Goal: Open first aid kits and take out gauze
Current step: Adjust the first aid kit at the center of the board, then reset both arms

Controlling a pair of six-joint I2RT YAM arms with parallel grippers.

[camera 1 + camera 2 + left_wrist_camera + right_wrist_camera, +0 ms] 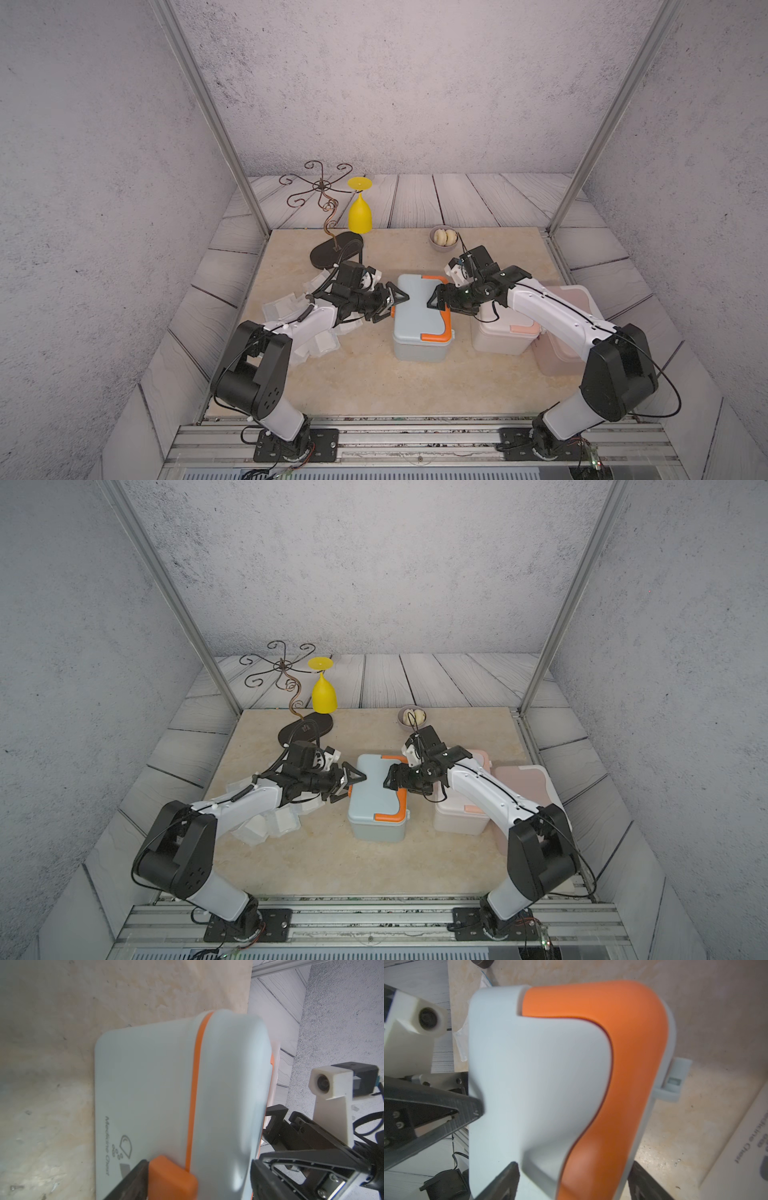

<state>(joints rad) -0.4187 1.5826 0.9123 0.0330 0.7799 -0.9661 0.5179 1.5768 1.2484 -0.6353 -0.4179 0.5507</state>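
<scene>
The grey-blue first aid kit (417, 322) with orange trim stands mid-table, lid down. My left gripper (397, 306) is open at its left end. In the left wrist view, one finger (133, 1180) lies against the orange latch (170, 1178) and the other sits over the lid top. My right gripper (440, 305) is open at the right end, its fingers straddling the orange handle (623, 1064). The white kit (503, 334) and the pink kit (571, 299) stand shut to the right. Gauze (282, 309) packets lie piled under my left arm.
A small grey bowl (444, 239) sits behind my right wrist. At the back left, a yellow glass (360, 214) hangs upside down from a curly metal rack with a dark base (332, 254). Metal frame posts stand at both back corners of the mat.
</scene>
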